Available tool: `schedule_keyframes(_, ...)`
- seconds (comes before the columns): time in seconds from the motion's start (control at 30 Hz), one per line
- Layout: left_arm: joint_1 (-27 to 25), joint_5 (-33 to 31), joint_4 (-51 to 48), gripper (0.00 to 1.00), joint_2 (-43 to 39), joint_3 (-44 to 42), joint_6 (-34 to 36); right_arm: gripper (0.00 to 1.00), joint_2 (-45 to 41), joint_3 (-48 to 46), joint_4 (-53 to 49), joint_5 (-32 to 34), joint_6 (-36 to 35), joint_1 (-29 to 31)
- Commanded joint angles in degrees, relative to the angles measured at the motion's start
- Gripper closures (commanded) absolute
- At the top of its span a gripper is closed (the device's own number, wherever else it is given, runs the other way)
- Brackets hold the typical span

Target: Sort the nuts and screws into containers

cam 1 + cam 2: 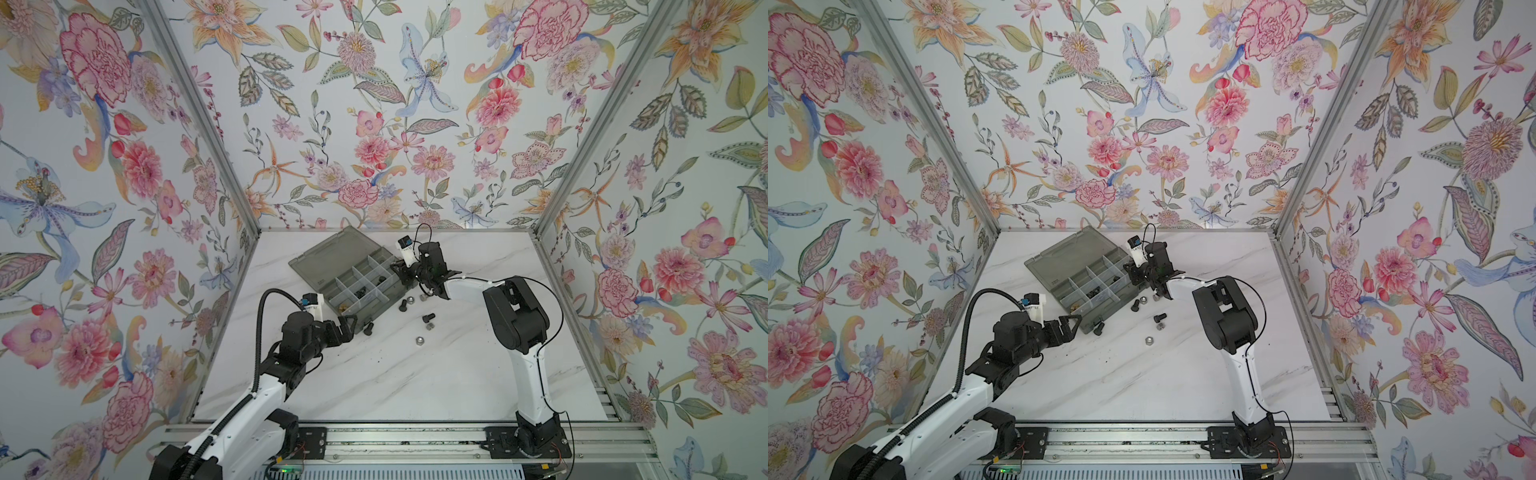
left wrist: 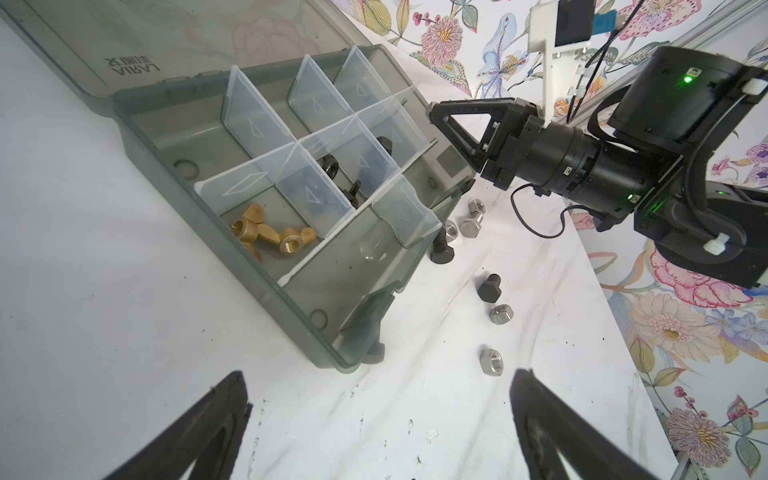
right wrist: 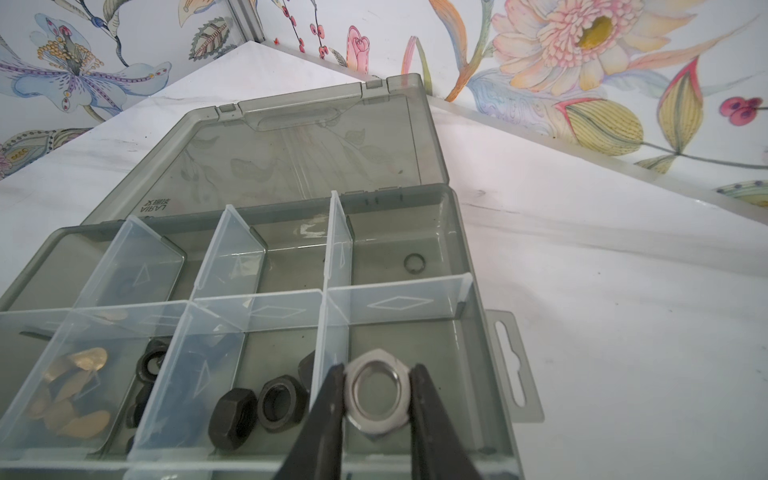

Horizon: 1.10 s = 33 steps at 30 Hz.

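My right gripper [image 3: 377, 371] hung with jaws pinching a silver hex nut [image 3: 376, 427] above an end compartment [image 3: 436, 345] of the smoky-grey translucent plastic organizer box [image 3: 465, 232]. My left gripper [image 1: 347, 323] hovered beside the box, jaws spread; stubby black bolts [image 1: 428, 318] lay loose on the white marble surface [image 1: 415, 374].

A nut [image 3: 374, 424] sits in the right gripper [image 3: 377, 370], over the organizer box's [image 3: 465, 249] end compartment [image 3: 436, 353]; loose screws [image 2: 488, 287] lie on the table [image 2: 104, 291] ahead of the left gripper [image 2: 380, 374].
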Motion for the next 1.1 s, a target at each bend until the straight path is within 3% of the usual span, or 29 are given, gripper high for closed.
schedule_keyframes(0.0,0.6,1.23,0.91,0.01,-0.34,-0.97,-0.59,0.73,0.6,1.03,-1.09,0.44,0.49,0.38)
schedule_keyframes(0.17,0.61,1.26,1.17,0.01,-0.22,-0.98,-0.58,0.59,0.44,1.55,-1.71,0.46,0.41,0.37)
schedule_keyframes(0.33,0.63,1.29,1.35,0.01,-0.13,-1.16,-0.61,0.56,-2.15,0.74,-2.0,-0.04,0.32,0.41)
schedule_keyframes(0.7,0.64,1.2,1.94,0.0,0.48,-0.85,-0.86,0.47,-21.59,-13.68,-3.62,-2.22,3.99,1.37)
schedule_keyframes(1.07,0.62,0.53,1.26,0.0,1.47,1.3,-0.78,0.41,-35.93,-29.55,-11.01,6.76,4.77,8.17)
